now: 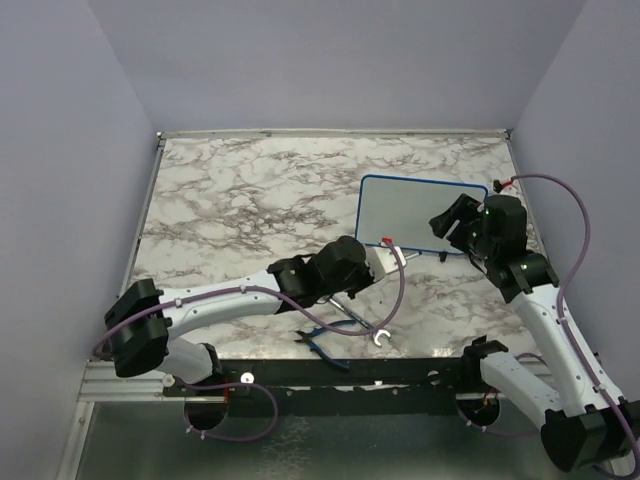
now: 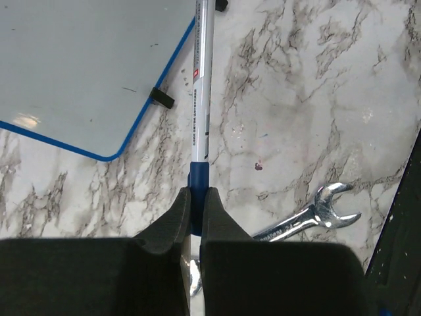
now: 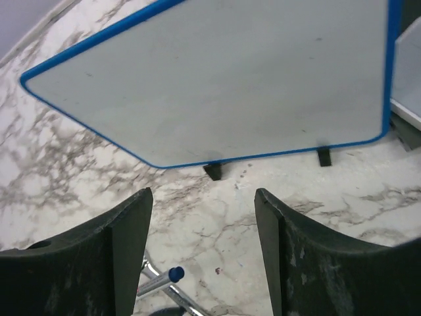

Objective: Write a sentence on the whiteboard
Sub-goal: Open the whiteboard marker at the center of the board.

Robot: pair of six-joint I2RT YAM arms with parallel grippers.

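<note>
The whiteboard [image 1: 415, 212] is white with a thin blue frame and rests on small black feet at the table's right middle. No writing shows on it, so the sentence is not in view. My left gripper [image 1: 385, 262] is shut on a white marker [image 2: 200, 99] by its blue end. The marker points along the board's near-left corner [image 2: 108, 155], beside the frame and off the white surface. Its far tip is cut off in the left wrist view. My right gripper [image 1: 450, 225] is open and empty, hovering by the board's near-right edge [image 3: 223, 79]. The marker's blue end [image 3: 172, 273] shows below it.
A silver wrench [image 1: 365, 325] lies on the marble table near the front edge and also shows in the left wrist view [image 2: 309, 214]. Blue-handled pliers [image 1: 325, 345] lie beside it. The table's raised rim [image 1: 330, 132] runs along the back.
</note>
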